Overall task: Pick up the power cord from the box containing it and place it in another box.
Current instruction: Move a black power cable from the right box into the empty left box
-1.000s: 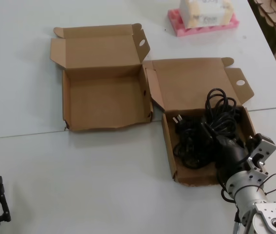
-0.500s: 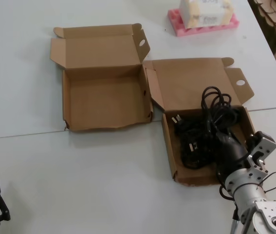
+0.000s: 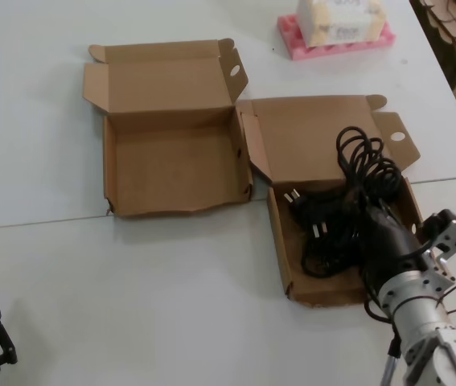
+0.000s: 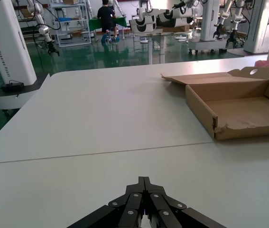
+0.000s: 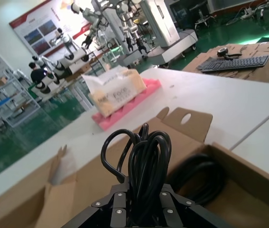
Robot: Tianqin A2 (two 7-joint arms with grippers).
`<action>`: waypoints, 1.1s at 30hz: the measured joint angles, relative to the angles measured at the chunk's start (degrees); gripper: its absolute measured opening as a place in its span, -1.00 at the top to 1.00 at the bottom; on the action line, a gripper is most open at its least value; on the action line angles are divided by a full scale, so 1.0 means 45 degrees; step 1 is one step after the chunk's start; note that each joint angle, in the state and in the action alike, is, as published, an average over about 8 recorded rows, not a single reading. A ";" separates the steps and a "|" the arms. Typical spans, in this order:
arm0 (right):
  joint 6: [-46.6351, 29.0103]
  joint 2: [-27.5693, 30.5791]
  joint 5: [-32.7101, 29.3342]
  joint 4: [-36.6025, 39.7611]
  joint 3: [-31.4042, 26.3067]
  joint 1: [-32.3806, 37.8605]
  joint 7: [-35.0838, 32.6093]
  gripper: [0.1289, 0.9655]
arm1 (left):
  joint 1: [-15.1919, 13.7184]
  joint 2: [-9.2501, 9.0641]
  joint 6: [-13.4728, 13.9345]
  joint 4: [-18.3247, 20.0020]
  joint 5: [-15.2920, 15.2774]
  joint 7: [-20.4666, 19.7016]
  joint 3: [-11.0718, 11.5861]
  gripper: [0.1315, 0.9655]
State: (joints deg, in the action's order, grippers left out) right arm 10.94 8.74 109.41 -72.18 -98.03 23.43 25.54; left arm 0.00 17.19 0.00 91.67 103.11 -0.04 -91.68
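Right pincer point(image 3: 370, 215) clenched on power cord point(image 3: 364, 165), loops now raised higher above the squarish box point(image 3: 280, 241); lift begun, wavy-edged box point(image 3: 175, 211) awaiting; left pincer point(image 4: 143, 202) closed, parked

The power cord point(image 3: 348, 209) lies in the right box point(image 3: 280, 241) (the other box point(image 3: 171, 213) sits left).

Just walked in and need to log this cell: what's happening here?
The right end effector is shut on the power cord, a bunch of its loops raised above the right cardboard box while the plug end and the rest lie inside. The wider box to the left holds nothing. The left end effector is parked low over the table.
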 joint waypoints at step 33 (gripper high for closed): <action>0.0762 0.7522 0.9340 -0.4762 -0.6191 0.0713 0.0000 0.87 | 0.0000 0.0000 0.0000 0.0000 -0.0001 0.0004 0.0000 0.93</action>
State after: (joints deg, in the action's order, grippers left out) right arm 14.37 42.59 151.44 -93.61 -125.89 26.64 25.53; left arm 0.00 17.19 0.00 91.67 103.10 -0.03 -91.69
